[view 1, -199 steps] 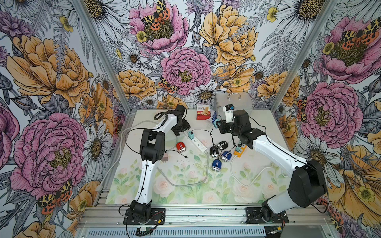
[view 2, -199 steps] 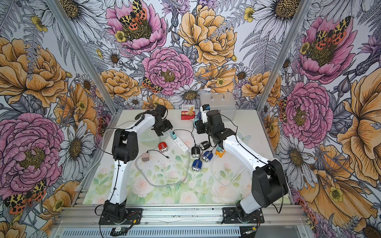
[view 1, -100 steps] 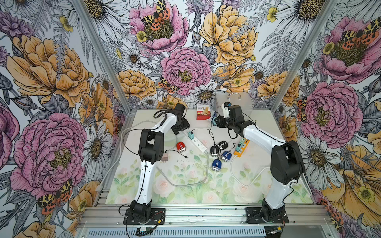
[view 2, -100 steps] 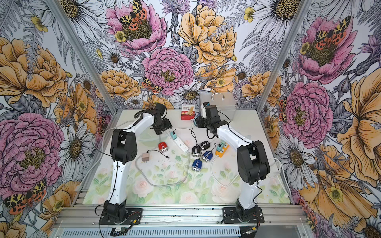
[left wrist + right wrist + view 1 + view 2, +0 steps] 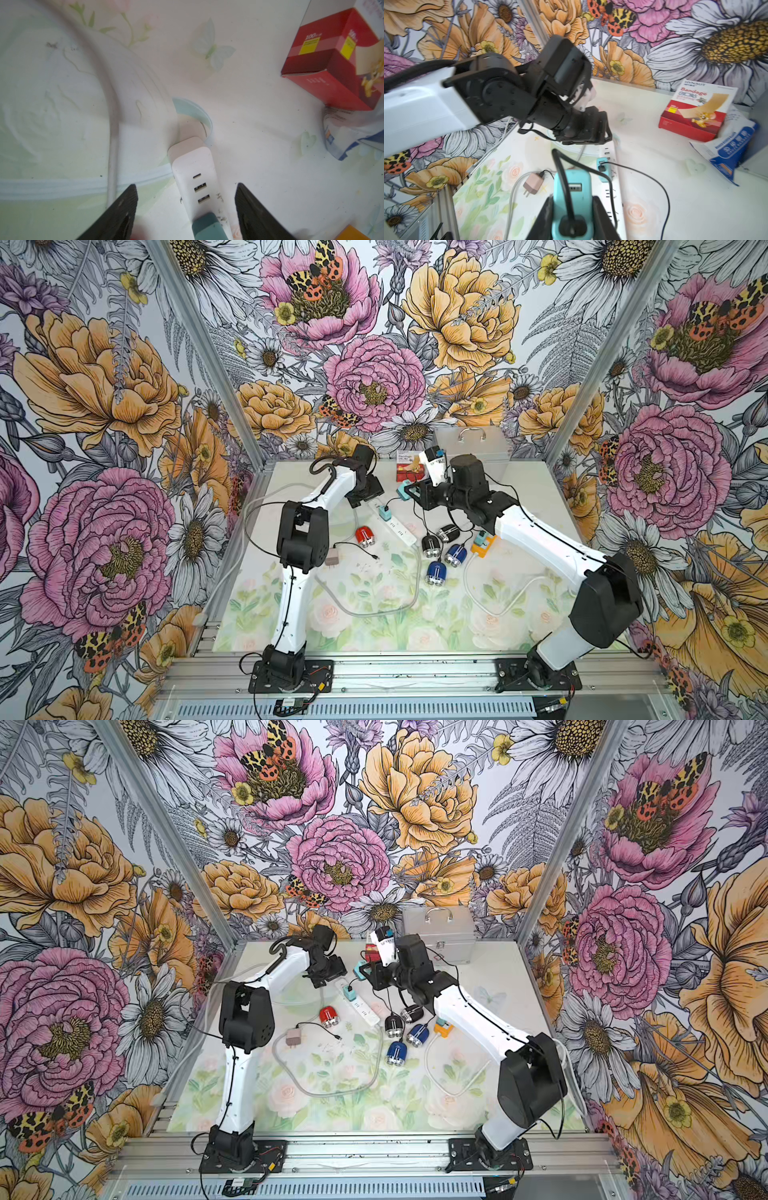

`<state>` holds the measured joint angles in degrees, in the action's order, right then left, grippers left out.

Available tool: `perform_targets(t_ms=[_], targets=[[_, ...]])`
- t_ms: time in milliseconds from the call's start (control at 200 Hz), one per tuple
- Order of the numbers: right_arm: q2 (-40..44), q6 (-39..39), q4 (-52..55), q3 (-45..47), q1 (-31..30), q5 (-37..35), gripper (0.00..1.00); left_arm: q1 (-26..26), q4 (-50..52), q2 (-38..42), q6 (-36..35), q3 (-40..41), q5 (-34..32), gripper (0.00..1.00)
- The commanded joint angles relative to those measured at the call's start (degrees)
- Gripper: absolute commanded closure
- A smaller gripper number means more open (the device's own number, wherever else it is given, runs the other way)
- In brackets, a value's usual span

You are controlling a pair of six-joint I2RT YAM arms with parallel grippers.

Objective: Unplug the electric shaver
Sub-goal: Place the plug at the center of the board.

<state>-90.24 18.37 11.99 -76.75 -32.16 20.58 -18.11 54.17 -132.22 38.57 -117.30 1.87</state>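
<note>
We see a black rounded electric shaver point(image 5: 430, 544) lying on the floral table mat point(image 5: 415, 635), just beside a second black shaver point(image 5: 448, 533) and near the long white power strip point(image 5: 397, 526). Black cables lead from both shavers toward the grippers. The right gripper point(image 5: 572, 212) pinches a teal rectangular plug adapter point(image 5: 571, 182) with a black cable in it, held off the strip. The left gripper point(image 5: 186, 187) has its fingers spread either side of the strip's end, not touching it. Another teal adapter point(image 5: 384, 513) sits plugged into the strip.
</note>
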Motion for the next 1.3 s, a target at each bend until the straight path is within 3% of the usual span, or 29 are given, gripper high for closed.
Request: perform_targets(t_ms=[0,450,635,1016,1296], targets=[[2.38,-1.11,0.90,2.24,-0.88,-0.05,0.99,-0.17,0.41,3.83,-1.21,0.71,-1.18,0.25],[13.50,-1.19,6.15,12.05,-6.65,-3.12,0.99,-1.46,0.23,7.88,-1.04,4.57,-3.40,0.25],[20.46,1.04,8.78,17.65,-7.92,-8.11,1.00,-1.93,0.14,9.12,-0.60,6.24,-4.34,0.25],[44.20,17.84,24.47,32.89,-8.53,-29.95,0.98,-4.24,-0.03,11.10,-4.60,7.84,-5.12,0.25],[43.29,30.94,28.04,42.05,-8.66,-27.16,0.97,-9.65,-0.03,14.45,-10.22,11.59,-6.36,0.25]])
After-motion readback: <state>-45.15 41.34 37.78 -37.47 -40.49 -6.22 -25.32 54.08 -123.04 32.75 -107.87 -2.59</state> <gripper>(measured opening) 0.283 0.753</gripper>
